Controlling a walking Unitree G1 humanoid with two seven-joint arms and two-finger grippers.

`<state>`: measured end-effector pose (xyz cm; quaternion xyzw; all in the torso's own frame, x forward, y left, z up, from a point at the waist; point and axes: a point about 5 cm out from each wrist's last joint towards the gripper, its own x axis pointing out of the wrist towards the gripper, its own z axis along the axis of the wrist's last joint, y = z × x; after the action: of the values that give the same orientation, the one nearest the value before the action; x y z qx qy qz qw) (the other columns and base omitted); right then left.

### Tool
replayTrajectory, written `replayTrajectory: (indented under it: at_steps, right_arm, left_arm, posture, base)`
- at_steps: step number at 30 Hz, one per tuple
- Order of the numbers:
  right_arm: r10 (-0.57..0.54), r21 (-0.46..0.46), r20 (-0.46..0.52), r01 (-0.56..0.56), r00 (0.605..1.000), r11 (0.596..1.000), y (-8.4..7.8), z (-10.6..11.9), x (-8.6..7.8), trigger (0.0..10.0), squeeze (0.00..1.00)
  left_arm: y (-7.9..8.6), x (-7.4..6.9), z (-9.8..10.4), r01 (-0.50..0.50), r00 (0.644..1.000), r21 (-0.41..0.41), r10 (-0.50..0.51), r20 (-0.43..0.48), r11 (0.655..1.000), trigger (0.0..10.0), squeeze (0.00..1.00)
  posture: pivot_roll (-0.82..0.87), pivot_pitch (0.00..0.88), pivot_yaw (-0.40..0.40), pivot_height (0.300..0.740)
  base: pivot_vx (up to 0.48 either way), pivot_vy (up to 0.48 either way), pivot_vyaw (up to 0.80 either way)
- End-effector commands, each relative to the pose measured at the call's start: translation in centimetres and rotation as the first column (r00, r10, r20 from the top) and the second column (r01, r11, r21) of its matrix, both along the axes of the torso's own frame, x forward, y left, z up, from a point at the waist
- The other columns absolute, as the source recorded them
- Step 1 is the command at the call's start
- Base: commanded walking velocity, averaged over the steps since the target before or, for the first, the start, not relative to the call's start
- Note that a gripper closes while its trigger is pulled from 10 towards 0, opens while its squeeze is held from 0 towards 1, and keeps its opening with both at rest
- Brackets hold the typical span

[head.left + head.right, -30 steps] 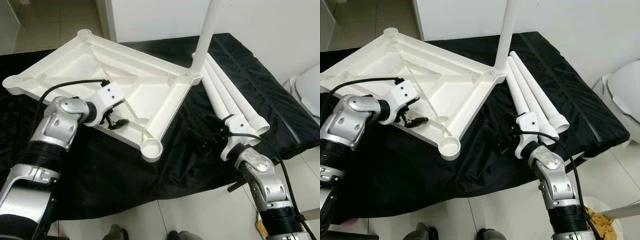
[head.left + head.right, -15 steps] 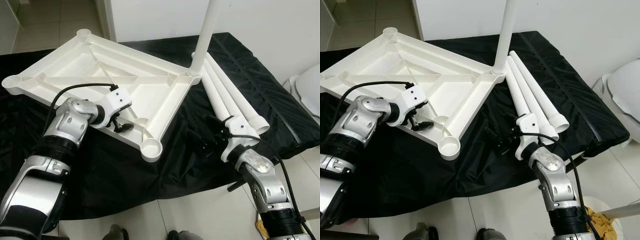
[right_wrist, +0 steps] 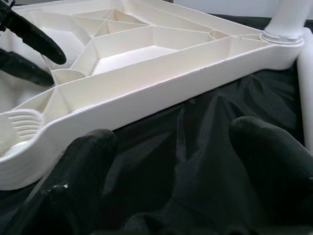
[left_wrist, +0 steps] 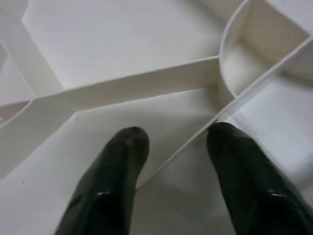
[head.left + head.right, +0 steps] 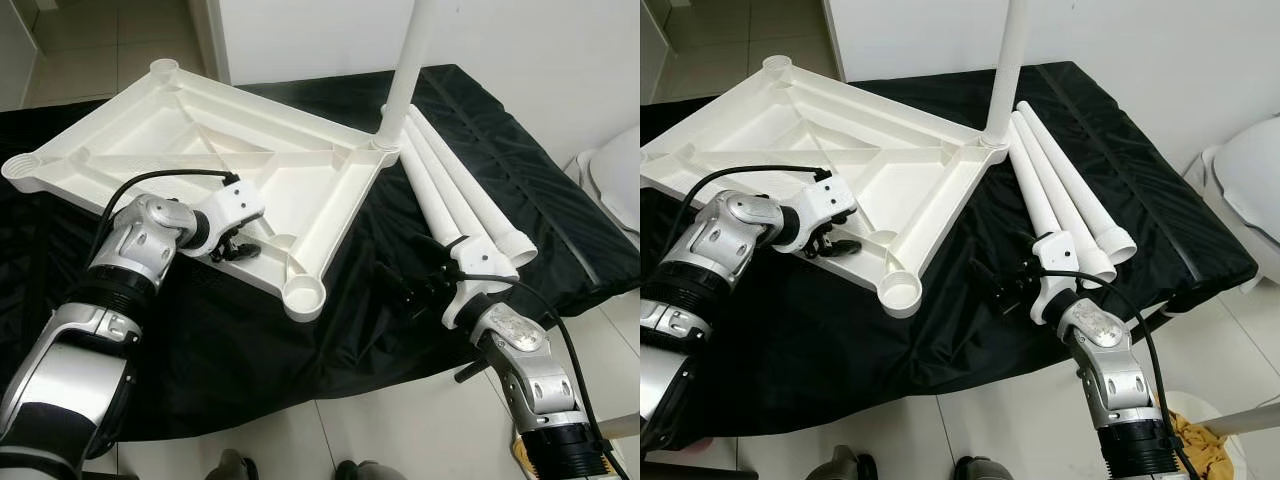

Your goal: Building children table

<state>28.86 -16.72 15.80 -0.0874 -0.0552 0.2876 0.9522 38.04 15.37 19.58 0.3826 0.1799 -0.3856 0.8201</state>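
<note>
My left gripper [image 4: 171, 142] straddled a rib inside the tabletop [image 5: 200, 140], fingers apart; my right gripper [image 3: 171, 161] hovered open above the black cloth [image 5: 300, 370].

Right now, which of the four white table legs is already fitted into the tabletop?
The upright leg standing in the far corner socket of the upside-down tabletop. The other three legs lie loose side by side on the black cloth beside it.
</note>
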Motion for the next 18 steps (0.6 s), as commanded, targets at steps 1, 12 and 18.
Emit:
replayTrajectory:
  at_steps: [1, 12, 18]
  right_arm:
    - [-0.002, 0.003, 0.001, 0.001, 1.0, 1.0, 0.0, -0.12, -0.14, 10.0, 0.0]
    - [0.0, -0.002, 0.003, 0.0, 1.0, 1.0, 0.03, -0.13, -0.06, 10.0, 0.0]
    - [0.0, -0.002, 0.005, 0.0, 1.0, 1.0, 0.04, -0.12, -0.04, 10.0, 0.0]
  left_arm:
    - [1.01, 0.37, -0.61, -0.104, 0.994, 0.017, 0.104, 0.042, 0.994, 0.0, 0.0]
    - [0.72, 0.48, -0.69, -0.08, 0.996, 0.029, 0.078, 0.039, 0.996, 0.0, 0.0]
    - [0.57, 0.25, -1.16, -0.055, 0.998, 0.038, 0.055, 0.019, 0.998, 0.0, 0.0]
  posture:
    - [-0.12, 0.113, 0.017, 0.74]
    - [-0.12, 0.104, 0.018, 0.74]
    - [-0.13, 0.098, 0.019, 0.74]
  base:
    - [0.0, 0.0, 0.0]
    - [0.0, 0.0, 0.0]
    - [0.0, 0.0, 0.0]
